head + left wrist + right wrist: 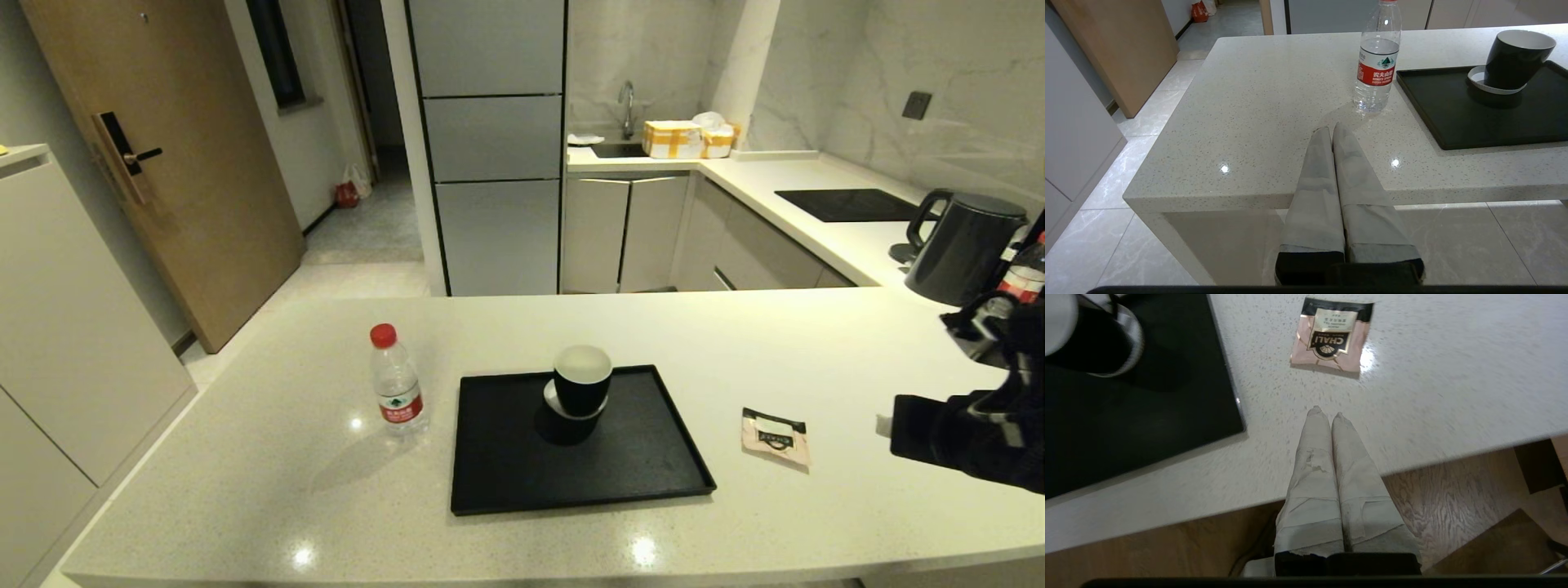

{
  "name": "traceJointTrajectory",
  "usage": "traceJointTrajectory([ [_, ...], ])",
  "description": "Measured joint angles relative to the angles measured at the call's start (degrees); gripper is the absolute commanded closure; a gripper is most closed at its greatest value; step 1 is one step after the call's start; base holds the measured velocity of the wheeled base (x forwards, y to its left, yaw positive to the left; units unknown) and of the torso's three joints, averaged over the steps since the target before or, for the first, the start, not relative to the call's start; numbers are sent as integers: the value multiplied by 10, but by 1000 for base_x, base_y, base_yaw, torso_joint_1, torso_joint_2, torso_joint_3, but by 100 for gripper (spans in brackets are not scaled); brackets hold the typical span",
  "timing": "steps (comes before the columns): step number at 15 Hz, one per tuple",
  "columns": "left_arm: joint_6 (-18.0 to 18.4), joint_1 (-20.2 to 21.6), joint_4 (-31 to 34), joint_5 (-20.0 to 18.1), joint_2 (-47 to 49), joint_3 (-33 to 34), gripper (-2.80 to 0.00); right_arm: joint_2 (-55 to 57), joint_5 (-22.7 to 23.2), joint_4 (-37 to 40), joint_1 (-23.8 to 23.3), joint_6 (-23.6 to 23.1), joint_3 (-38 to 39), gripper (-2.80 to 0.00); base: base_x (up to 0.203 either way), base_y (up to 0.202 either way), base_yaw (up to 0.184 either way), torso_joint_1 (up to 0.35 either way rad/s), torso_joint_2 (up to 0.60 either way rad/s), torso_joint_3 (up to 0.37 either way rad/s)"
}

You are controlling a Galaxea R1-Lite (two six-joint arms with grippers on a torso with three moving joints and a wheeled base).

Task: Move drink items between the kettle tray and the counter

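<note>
The clear water bottle [396, 384] with red cap and red label stands upright on the cream counter [286, 474], just left of the black tray [645, 465]. The pink-and-black tea sachet [774, 435] lies flat on the counter right of the tray. My left gripper [1332, 128] is shut and empty, hovering over the counter's near edge, a short way short of the bottle [1376, 61]. My right gripper [1327, 413] is shut and empty, a little short of the sachet [1333, 335]. The right arm [971, 441] shows at the right edge of the head view.
A black cup [582, 380] with a white inside sits on a small saucer on the tray. A dark grey kettle [963, 245] and a second bottle [1024, 278] stand at the far right, with the black hob [849, 204] behind.
</note>
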Motion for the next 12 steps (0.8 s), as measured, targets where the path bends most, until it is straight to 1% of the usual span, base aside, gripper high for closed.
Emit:
traceJointTrajectory([
  [2,0,0,0,0,0,0,0,-105,-29,97,8,25,-27,0,0,0,0,0,0,0],
  [5,0,0,0,0,0,0,0,-267,-89,308,10,80,-108,0,0,0,0,0,0,0],
  [6,0,0,0,0,0,0,0,-314,-110,373,1,89,-131,0,0,0,0,0,0,0],
  [7,0,0,0,0,0,0,0,-365,-133,439,-17,94,-150,0,0,0,0,0,0,0],
  [9,0,0,0,0,0,0,0,-459,-157,530,-52,78,-167,0,0,0,0,0,0,0],
  [10,0,0,0,0,0,0,0,-507,-163,559,-65,56,-167,0,0,0,0,0,0,0],
  [12,0,0,0,0,0,0,0,-597,-171,585,-74,11,-155,0,0,0,0,0,0,0],
])
